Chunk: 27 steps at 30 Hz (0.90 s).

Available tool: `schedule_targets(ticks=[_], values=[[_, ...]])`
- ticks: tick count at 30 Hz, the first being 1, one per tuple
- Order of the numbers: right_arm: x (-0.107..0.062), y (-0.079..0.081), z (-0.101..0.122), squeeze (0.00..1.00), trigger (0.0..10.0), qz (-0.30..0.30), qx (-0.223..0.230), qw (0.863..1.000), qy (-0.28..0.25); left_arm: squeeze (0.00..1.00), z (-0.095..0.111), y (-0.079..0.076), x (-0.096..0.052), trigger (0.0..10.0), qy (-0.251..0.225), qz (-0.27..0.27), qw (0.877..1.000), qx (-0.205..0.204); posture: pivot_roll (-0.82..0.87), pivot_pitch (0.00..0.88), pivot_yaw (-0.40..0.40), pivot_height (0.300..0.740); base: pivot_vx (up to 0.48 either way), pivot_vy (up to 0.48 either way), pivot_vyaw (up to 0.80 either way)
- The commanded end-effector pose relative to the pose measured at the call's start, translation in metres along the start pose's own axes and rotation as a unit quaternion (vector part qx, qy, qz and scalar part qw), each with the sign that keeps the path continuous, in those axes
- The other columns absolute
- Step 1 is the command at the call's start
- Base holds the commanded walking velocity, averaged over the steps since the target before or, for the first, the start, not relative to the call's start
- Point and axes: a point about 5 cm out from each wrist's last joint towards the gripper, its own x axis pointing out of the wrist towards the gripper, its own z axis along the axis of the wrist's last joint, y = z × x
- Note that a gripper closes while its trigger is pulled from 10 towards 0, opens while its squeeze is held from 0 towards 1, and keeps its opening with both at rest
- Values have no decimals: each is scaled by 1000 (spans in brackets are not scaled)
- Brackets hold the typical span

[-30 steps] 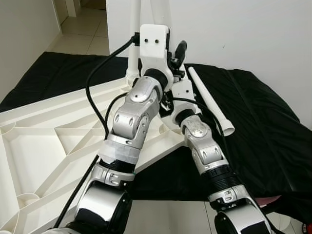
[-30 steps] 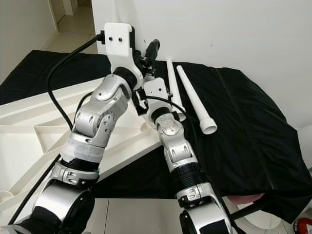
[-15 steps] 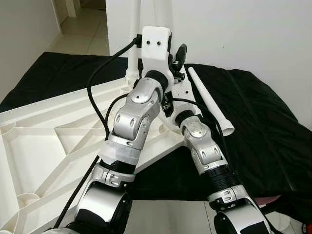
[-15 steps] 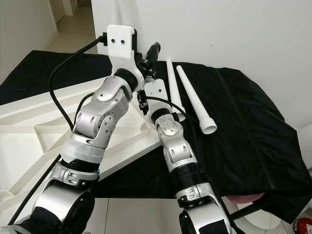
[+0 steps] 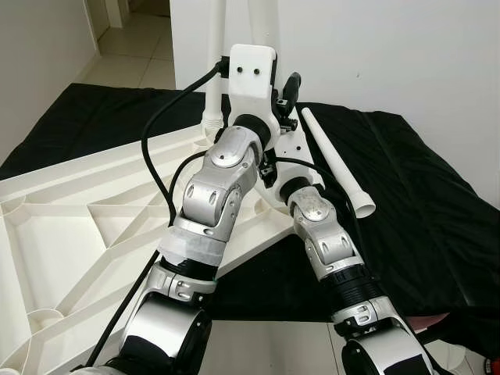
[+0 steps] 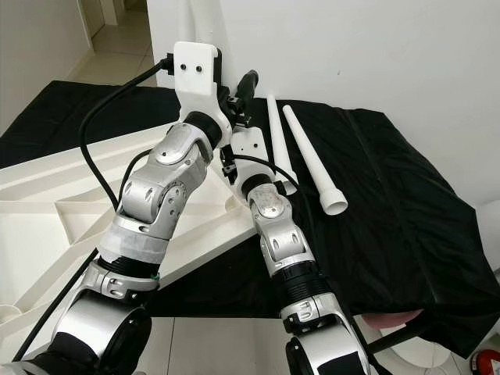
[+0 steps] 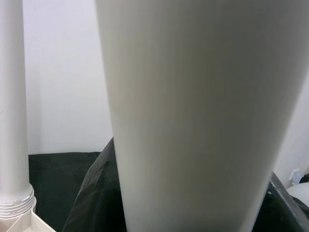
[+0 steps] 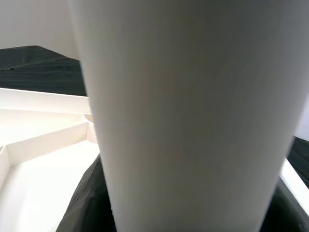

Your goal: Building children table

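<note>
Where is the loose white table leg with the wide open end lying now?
The loose leg lies on the black cloth, to the right of the right arm, beside another leg.

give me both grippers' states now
Left gripper: cannot be told; white leg right against its camera.
Right gripper: cannot be told; same leg close up.

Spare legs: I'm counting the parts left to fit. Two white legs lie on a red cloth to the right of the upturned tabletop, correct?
Not quite: the cloth is black, not red. The right eye view shows one white leg and a second leg lying on it, to the right of the upturned tabletop.
</note>
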Motion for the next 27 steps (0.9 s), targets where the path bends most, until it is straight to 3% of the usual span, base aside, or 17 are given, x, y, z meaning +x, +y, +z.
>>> schedule_targets(ticks=[1,4,5,19,20,21,27], values=[[2,-6,-6,0,10000,-22,10,999,23,0,10,-12,-1,10000,-25,-25,999,-2,18,0,-90,740,0,0,0],[2,-7,-7,0,10000,-24,9,999,24,0,10,-13,-2,10000,-27,-30,999,-3,18,0,-90,740,0,0,0],[2,-7,-6,0,10000,-26,11,999,24,1000,10,-15,-2,10000,-28,-39,999,-9,18,0,-92,740,0,0,0],[0,-12,-9,0,10000,-53,42,997,28,1000,12,-24,-13,10000,-29,-96,994,-53,25,0,-93,740,0,0,0],[-1,-13,-9,0,10000,-58,47,997,27,298,12,-23,-14,10000,-28,-96,993,-67,19,0,-95,740,0,0,0],[-1,-13,-8,0,10000,-62,50,996,27,0,12,-22,-16,10000,-28,-95,992,-76,19,0,-95,740,0,0,0],[-1,-18,-9,0,10000,-75,54,995,26,0,11,-19,-17,10000,-27,-93,989,-109,24,0,-106,740,0,0,0]])
